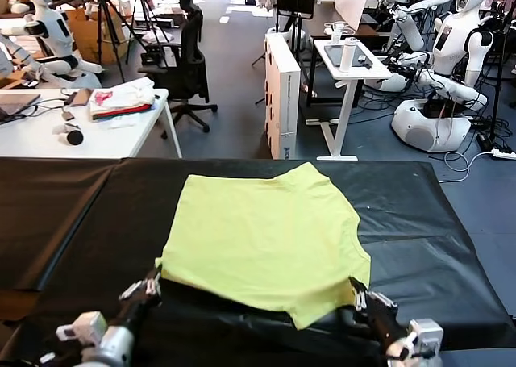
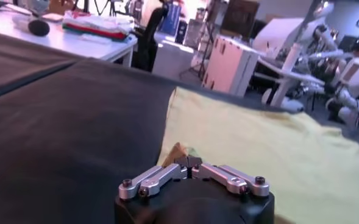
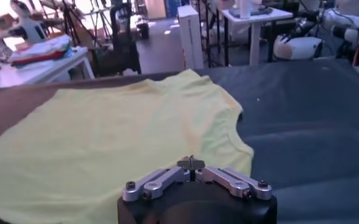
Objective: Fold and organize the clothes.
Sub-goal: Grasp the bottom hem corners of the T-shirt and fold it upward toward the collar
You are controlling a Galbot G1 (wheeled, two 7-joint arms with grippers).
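The left tool (image 1: 151,285) pinched the near left corner of the T-shirt (image 1: 270,238), its tips pressed together on a little fold. The right tool (image 1: 357,295) was pressed together at the near right corner; the cloth hid its hold. The shirt's far part lay on the black counter (image 1: 419,222), its near edge lifted

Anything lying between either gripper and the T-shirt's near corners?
Nothing visible. The left gripper is shut on the T-shirt at its near left corner; the right gripper is closed at its near right edge.
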